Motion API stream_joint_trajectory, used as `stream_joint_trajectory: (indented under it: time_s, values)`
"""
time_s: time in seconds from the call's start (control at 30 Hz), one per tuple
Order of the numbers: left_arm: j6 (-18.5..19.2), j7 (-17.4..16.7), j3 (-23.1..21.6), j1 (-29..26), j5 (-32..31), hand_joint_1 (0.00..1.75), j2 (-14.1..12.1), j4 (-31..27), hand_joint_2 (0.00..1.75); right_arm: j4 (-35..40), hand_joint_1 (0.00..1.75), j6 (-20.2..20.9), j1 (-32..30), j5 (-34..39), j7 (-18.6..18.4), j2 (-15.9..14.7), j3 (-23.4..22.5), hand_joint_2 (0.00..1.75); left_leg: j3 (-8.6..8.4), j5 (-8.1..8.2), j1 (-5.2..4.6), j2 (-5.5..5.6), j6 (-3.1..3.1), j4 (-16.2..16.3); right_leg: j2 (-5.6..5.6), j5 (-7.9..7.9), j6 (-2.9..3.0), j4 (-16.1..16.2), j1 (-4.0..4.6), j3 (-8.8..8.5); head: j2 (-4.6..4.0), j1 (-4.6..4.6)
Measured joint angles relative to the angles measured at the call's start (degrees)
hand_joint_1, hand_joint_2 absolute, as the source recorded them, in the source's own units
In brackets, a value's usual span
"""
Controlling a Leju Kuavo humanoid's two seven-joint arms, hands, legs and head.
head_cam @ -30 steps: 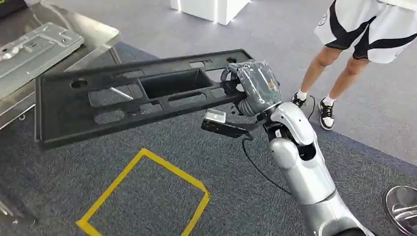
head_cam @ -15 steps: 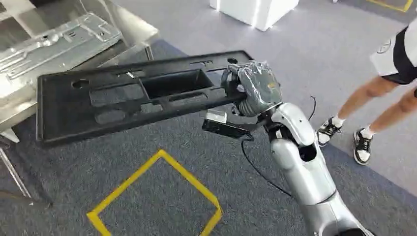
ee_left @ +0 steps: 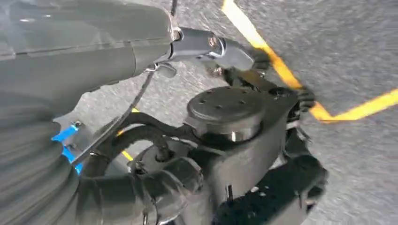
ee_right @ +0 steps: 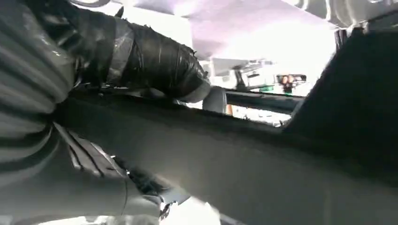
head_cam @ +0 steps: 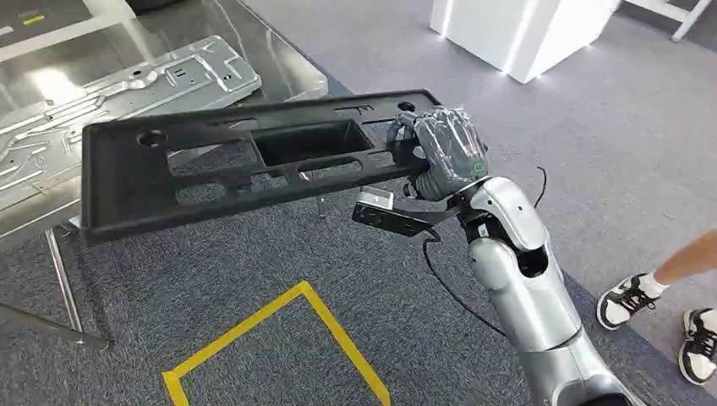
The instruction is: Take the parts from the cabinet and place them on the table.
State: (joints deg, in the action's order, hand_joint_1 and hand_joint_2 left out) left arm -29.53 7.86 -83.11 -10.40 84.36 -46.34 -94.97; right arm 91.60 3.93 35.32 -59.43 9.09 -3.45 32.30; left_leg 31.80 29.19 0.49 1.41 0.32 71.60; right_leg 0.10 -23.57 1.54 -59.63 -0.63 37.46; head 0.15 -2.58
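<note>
A long black plastic panel (head_cam: 237, 169) with a deep rectangular pocket and several cut-outs hangs level in the air, its left end over the edge of the shiny metal table (head_cam: 283, 68). My right hand (head_cam: 444, 152), wrapped in clear film, grips the panel's right end. In the right wrist view the taped thumb (ee_right: 150, 61) lies over the panel's dark edge (ee_right: 244, 159). A grey stamped metal part (head_cam: 127, 93) lies on the table. My left hand (ee_left: 141, 47) hangs over the carpet with a finger stretched out and nothing in it.
The table stands on thin legs (head_cam: 63, 283) at the left. Yellow tape (head_cam: 338, 338) marks a square on the grey carpet below the panel. A person's feet in sneakers (head_cam: 630, 300) are at the right edge. A white block (head_cam: 524, 30) stands at the back.
The whole picture has shifted: the table now takes up more of the upper left, and the person has slid to the right edge. The panel stays in my right hand's grip.
</note>
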Motion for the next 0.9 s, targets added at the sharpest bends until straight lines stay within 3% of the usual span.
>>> stream_joint_trajectory:
  time_s: [0.03,0.07,0.13,0.17,0.2,0.23,0.27,0.3,0.33,0.37,0.4,0.43,0.47,0.5,0.53,0.57,0.6,0.63,0.67,0.7,0.73,0.77,0.8,0.83,0.87,0.9]
  values:
    - [0.04,0.34,-0.36,0.36,0.31,0.00,0.00,0.00,1.75,-0.07,1.75,0.07,-0.02,0.00,0.00,0.00,0.00,1.75,2.84,2.15,0.04,-0.67,-0.28,2.73,-0.57,-0.92,0.12,0.40,0.14,-1.37,0.00,-0.02]
    - [0.13,0.62,-0.81,0.63,0.51,0.00,0.00,0.00,1.75,-0.15,1.75,0.13,-0.01,-0.02,0.02,0.00,0.06,1.75,5.02,5.70,0.04,-0.92,-0.43,3.79,-1.14,-1.92,0.22,0.76,0.25,-2.88,0.00,0.02]
    - [0.26,0.97,-1.65,1.01,0.94,0.00,0.00,0.00,1.75,-0.42,1.75,0.20,-0.02,-0.04,0.02,0.00,0.15,1.75,7.60,12.07,0.06,-1.05,-0.32,2.12,-2.12,-4.04,0.25,1.34,0.49,-6.17,0.00,0.00]
    - [0.31,1.21,-2.12,1.17,1.14,0.00,0.00,0.00,1.75,-0.57,1.75,0.20,-0.01,-0.02,0.02,0.04,0.17,1.75,8.24,12.63,0.04,-1.10,0.01,-0.33,-2.67,-5.27,0.26,1.59,0.71,-7.99,0.00,-0.04]
    - [0.39,1.32,-2.65,1.42,1.43,0.00,0.00,0.00,1.75,-0.63,1.75,0.20,0.03,-0.02,0.02,0.15,0.17,1.75,8.57,10.29,-0.11,-1.34,0.61,-3.73,-3.28,-6.53,0.26,1.78,1.04,-9.84,0.00,-0.02]
    - [0.44,1.45,-3.11,1.52,1.54,0.00,-0.04,0.00,1.75,-0.77,1.75,0.22,0.04,-0.02,0.02,0.20,0.17,1.75,8.86,3.41,-0.50,-2.66,1.75,-7.76,-3.89,-7.81,0.34,2.06,1.21,-11.08,0.00,0.00]
    - [0.48,1.67,-3.70,1.57,1.82,0.00,-0.59,0.02,1.75,-1.20,1.75,0.26,0.06,-0.02,0.02,0.13,0.22,1.75,9.25,-6.51,-1.19,-4.66,2.86,-11.02,-4.27,-8.81,0.30,2.00,1.25,-12.00,0.00,0.13]
    - [0.68,1.78,-4.29,1.86,2.15,0.00,-0.50,0.02,1.75,-1.44,1.75,0.35,0.04,-0.02,0.07,0.26,0.42,1.75,9.19,-9.84,-1.72,-4.79,2.87,-12.31,-4.27,-10.04,-0.19,1.97,1.54,-13.12,0.00,0.02]
    - [0.85,2.06,-4.62,2.20,2.19,0.00,-0.61,0.13,1.75,-1.44,1.75,0.35,0.07,-0.02,0.07,0.42,0.48,1.75,8.35,-8.53,-2.09,-4.48,2.59,-11.77,-4.99,-10.75,-0.64,2.51,1.29,-13.57,0.00,0.27]
    - [0.92,2.30,-4.84,2.54,2.39,0.00,-0.74,0.13,1.75,-1.44,1.75,0.33,0.22,-0.04,0.07,0.53,0.52,1.75,7.84,-8.08,-2.12,-3.31,2.91,-12.26,-5.30,-10.63,-0.98,1.89,1.05,-14.85,0.00,0.24]
    - [0.92,2.39,-5.34,2.81,2.63,0.00,-0.87,0.17,1.75,-1.46,1.75,0.33,0.56,-0.09,0.05,0.72,0.57,1.75,6.91,-7.39,-2.23,-2.70,3.17,-12.56,-5.37,-9.37,-1.50,0.20,0.90,-14.21,0.00,0.22]
    - [0.94,2.47,-5.58,3.12,2.69,0.00,-0.94,0.20,1.75,-1.46,1.75,0.31,0.70,-0.06,0.02,0.81,0.57,1.75,5.80,-7.28,-1.83,-1.87,3.44,-13.29,-4.19,-7.78,-1.71,-3.84,0.52,-11.66,0.00,0.24]
    - [0.94,2.61,-5.69,3.30,2.74,0.00,-0.94,0.28,1.75,-1.46,1.75,0.26,0.79,-0.02,0.05,0.83,0.59,1.75,4.74,-6.68,-1.75,-1.52,3.76,-13.58,-1.75,-5.37,-1.88,-8.84,0.46,-8.83,0.00,0.22]
    - [1.00,2.61,-5.86,3.64,2.80,0.00,-0.98,0.37,1.75,-1.55,1.75,0.26,0.90,0.00,0.05,0.81,0.63,1.75,3.78,-6.00,-1.69,-0.90,4.03,-13.93,-0.60,-4.99,-2.00,-12.92,0.26,-5.68,0.02,0.20]
    - [1.09,2.61,-6.04,3.91,2.78,0.00,-0.96,0.46,1.75,-1.68,1.75,0.29,0.88,0.00,0.05,0.81,0.63,1.75,2.59,-5.10,-1.54,-0.16,4.02,-14.13,-0.15,-6.83,-2.05,-16.01,0.17,-2.61,0.00,0.29]
    - [1.38,2.61,-6.17,4.04,2.63,0.00,-0.94,0.50,1.75,-1.97,1.75,0.31,0.86,-0.02,0.02,0.79,0.68,1.75,1.45,-4.10,-1.40,0.74,3.97,-14.18,-0.11,-10.28,-2.35,-17.10,-0.02,-0.16,0.00,0.29]
    - [1.64,2.56,-6.32,4.25,2.47,0.00,-0.92,0.55,1.75,-2.21,1.75,0.33,0.88,-0.06,0.02,0.79,0.81,1.75,0.13,-3.07,-1.24,1.60,3.82,-14.18,-0.12,-14.01,-2.68,-16.88,-0.09,1.72,0.00,0.29]
    - [1.97,2.37,-6.54,4.37,2.28,0.00,-0.85,0.61,1.75,-2.45,1.75,0.35,0.88,-0.06,0.05,0.81,0.98,1.75,-1.25,-2.02,-1.09,2.42,3.68,-14.17,-0.11,-16.74,-2.77,-15.95,-0.14,3.11,0.00,0.29]
    - [2.27,2.26,-6.65,4.40,1.99,0.00,-0.79,0.74,1.75,-2.60,1.75,0.35,0.88,-0.04,0.07,0.81,1.16,1.75,-2.73,-0.90,-0.96,3.31,3.56,-14.17,-0.08,-17.71,-2.92,-14.09,-0.16,4.13,0.00,0.26]
    - [2.54,2.19,-6.72,4.42,1.88,0.00,-0.74,0.92,1.75,-2.75,1.75,0.35,0.91,-0.04,0.07,0.81,1.29,1.75,-4.24,0.25,-0.70,4.03,3.32,-14.17,0.04,-16.26,-2.97,-11.30,-0.17,4.76,0.00,0.29]
    - [2.75,2.10,-6.76,4.49,1.84,0.00,-0.74,1.16,1.75,-2.99,1.75,0.35,0.91,-0.04,0.07,0.81,1.33,1.75,-5.92,1.71,-0.45,4.82,2.90,-14.16,0.74,-10.51,-3.07,-7.08,-0.21,5.05,0.00,0.29]
    - [2.89,2.08,-6.85,4.38,1.80,0.00,-0.79,1.38,1.75,-3.50,1.75,0.44,0.81,-0.04,0.07,0.70,1.44,1.75,-6.34,2.84,-0.37,5.37,2.61,-14.22,2.83,-0.12,-3.24,-2.40,-0.43,5.12,0.00,0.42]
    - [2.97,1.97,-6.98,4.80,1.69,0.00,-0.74,1.59,1.75,-3.93,1.75,0.41,0.90,0.00,0.09,0.57,1.53,1.75,-7.43,4.13,-0.27,6.59,2.23,-13.35,3.50,4.21,-2.88,-0.92,-0.32,5.84,0.00,0.31]
    - [3.04,1.95,-6.98,4.87,1.58,0.00,-0.74,1.68,1.75,-3.94,1.75,0.53,0.88,0.00,0.09,0.81,1.73,1.75,-7.18,5.13,-0.30,7.19,1.72,-13.87,3.13,3.47,-2.26,-1.71,0.13,4.97,0.00,0.31]
    - [3.08,1.91,-6.98,4.75,1.51,0.00,-0.77,1.75,1.75,-3.91,1.75,0.50,0.95,-0.02,0.07,0.94,1.79,1.75,-8.76,4.87,-0.06,7.50,1.34,-14.03,2.43,2.90,-1.53,-1.36,0.31,4.45,0.00,0.35]
    - [3.25,1.91,-7.07,4.64,1.49,0.00,-0.81,1.79,1.75,-3.91,1.75,0.48,1.33,-0.08,0.07,1.09,1.81,1.75,-8.32,3.55,0.04,7.27,1.20,-13.51,1.55,2.33,-0.73,-0.94,0.33,3.70,0.00,0.35]
